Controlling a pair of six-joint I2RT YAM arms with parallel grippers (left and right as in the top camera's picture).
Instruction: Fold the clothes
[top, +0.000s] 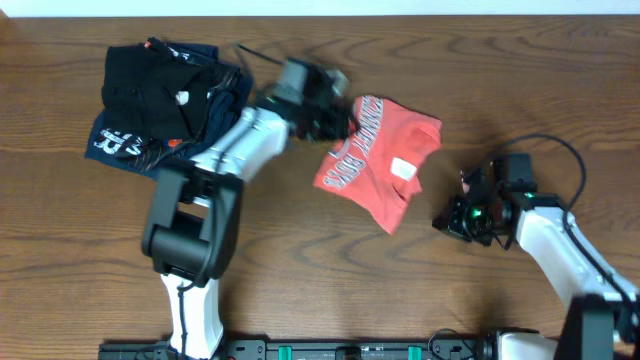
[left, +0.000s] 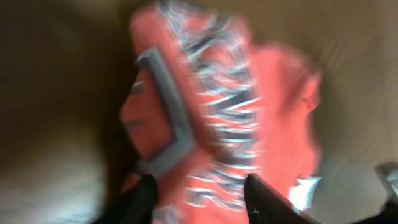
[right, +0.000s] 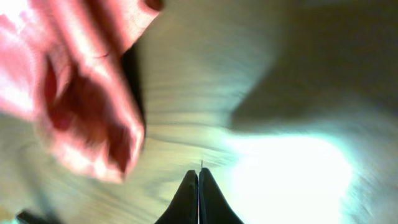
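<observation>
The clothes, a coral-red T-shirt (top: 385, 160) with white lettering and a white tag, lie rumpled in an uneven heap at mid-table. My left gripper (top: 335, 120) hovers at the shirt's upper-left edge. The blurred left wrist view shows its two dark fingers (left: 144, 200) standing apart, open, over the lettered red cloth (left: 217, 118), and nothing is pinched between them. My right gripper (top: 455, 218) moves low over bare wood just right of the shirt. In the right wrist view that gripper (right: 199, 177) is shut on nothing, and the red cloth (right: 81, 93) lies off to its upper left.
A pile of folded black and navy garments (top: 160, 100) sits at the back left, close behind my left arm. A dark cable (top: 255, 55) runs near it. Bare wooden tabletop (top: 330, 260) lies in front of the shirt.
</observation>
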